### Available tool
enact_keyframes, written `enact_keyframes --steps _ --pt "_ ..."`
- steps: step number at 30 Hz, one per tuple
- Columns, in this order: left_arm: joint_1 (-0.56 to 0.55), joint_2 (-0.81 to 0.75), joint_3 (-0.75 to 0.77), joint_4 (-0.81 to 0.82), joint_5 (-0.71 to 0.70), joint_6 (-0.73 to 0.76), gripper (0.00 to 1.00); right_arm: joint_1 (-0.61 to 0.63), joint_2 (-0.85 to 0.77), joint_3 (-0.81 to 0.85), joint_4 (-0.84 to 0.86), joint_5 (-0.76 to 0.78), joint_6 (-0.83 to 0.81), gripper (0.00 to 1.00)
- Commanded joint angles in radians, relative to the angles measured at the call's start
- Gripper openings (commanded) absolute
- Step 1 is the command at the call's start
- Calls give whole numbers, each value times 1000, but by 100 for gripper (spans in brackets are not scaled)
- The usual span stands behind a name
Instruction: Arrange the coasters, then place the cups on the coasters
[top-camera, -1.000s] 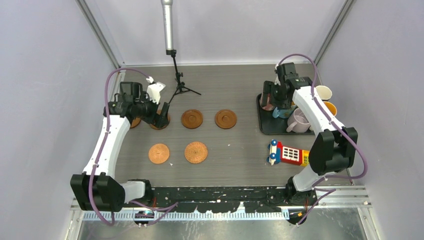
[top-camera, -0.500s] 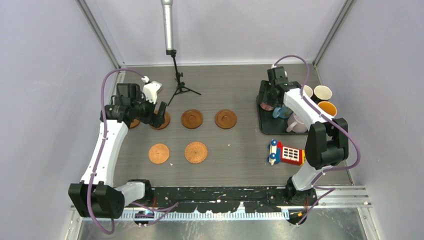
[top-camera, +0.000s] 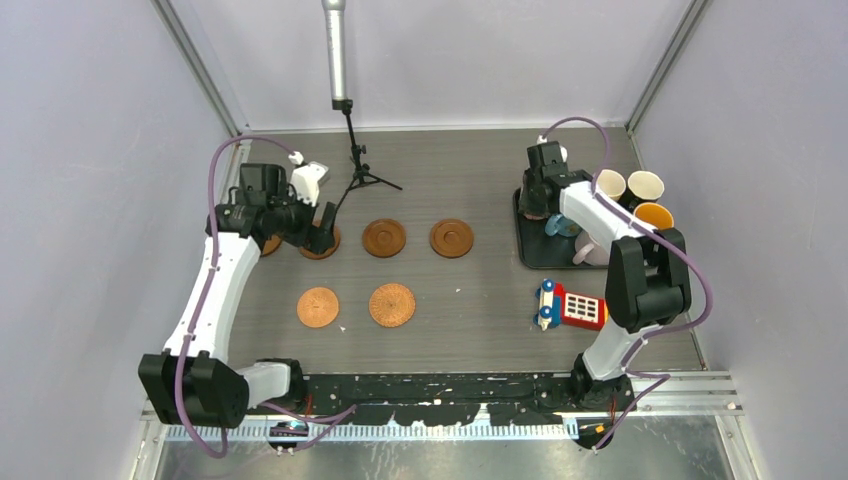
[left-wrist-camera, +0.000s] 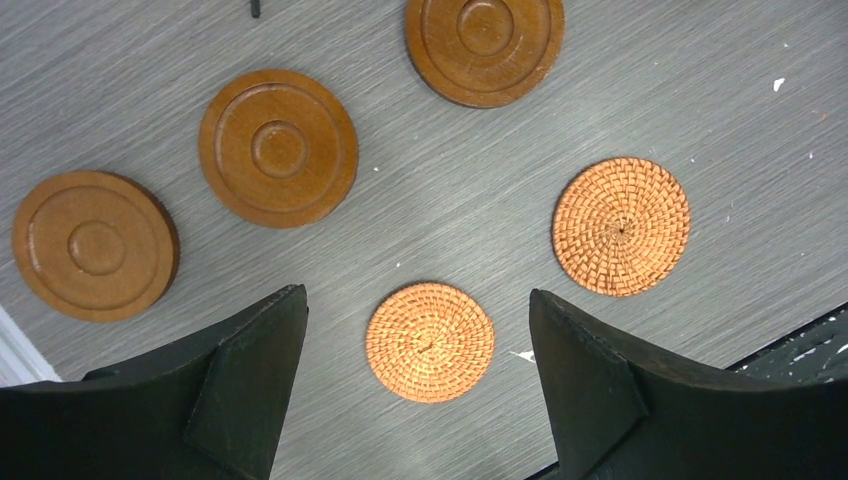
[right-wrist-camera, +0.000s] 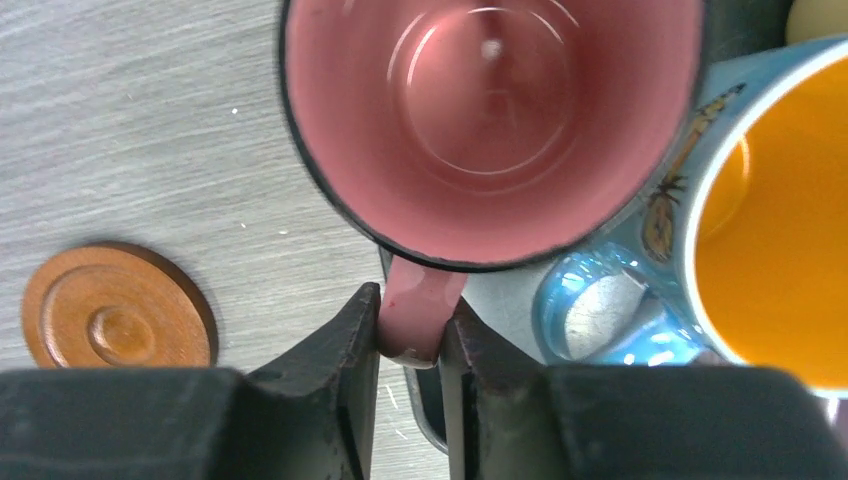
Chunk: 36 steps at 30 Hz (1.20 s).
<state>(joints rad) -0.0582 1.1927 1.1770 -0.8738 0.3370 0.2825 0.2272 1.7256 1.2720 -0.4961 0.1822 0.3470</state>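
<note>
Several brown coasters lie left of centre. Dark ringed coasters (top-camera: 384, 237) (top-camera: 452, 237) form a back row with one (top-camera: 325, 246) partly under my left gripper (top-camera: 318, 232). Woven orange coasters (top-camera: 318, 306) (top-camera: 392, 305) lie nearer. In the left wrist view my left gripper (left-wrist-camera: 415, 296) hangs open above a woven coaster (left-wrist-camera: 430, 341), holding nothing. My right gripper (right-wrist-camera: 412, 320) is shut on the handle of the pink cup (right-wrist-camera: 490, 120), which stands beside the blue cup (right-wrist-camera: 770, 220) with its orange inside. The lilac cup (top-camera: 592, 250) stands nearby.
The black tray (top-camera: 535, 258) at the right holds the pink, blue and lilac cups. Three more cups (top-camera: 611, 184) (top-camera: 645, 185) (top-camera: 657, 215) stand behind it by the right wall. A colourful toy phone (top-camera: 575, 305) lies in front. A small tripod (top-camera: 358, 170) stands at the back.
My right gripper has shifted left over the tray and closed its fingers on the pink cup's handle. The left arm has barely moved and stays open.
</note>
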Motion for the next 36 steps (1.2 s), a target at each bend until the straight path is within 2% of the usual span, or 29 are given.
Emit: enact_keyframes --steps 1,7,16,30,32,34,36 --pt "-32 25 51 22 26 -22 83 11 -84 -39 34 23 10 26" --pt "-95 52 63 32 27 -24 83 12 -157 -121 15 35 15 15" --pt "-250 166 118 75 47 -108 83 12 -246 -182 -15 -22 83 18" --pt "-465 423 293 217 46 -271 81 16 -378 -329 -46 -54 65 20" --pt "-488 451 315 228 41 -277 81 17 -388 -349 -50 -60 63 25" --pt "-492 473 334 235 41 -311 80 17 -383 -356 -58 -62 64 39" --pt "-492 486 345 238 28 -318 80 15 -374 -355 -58 -67 63 43"
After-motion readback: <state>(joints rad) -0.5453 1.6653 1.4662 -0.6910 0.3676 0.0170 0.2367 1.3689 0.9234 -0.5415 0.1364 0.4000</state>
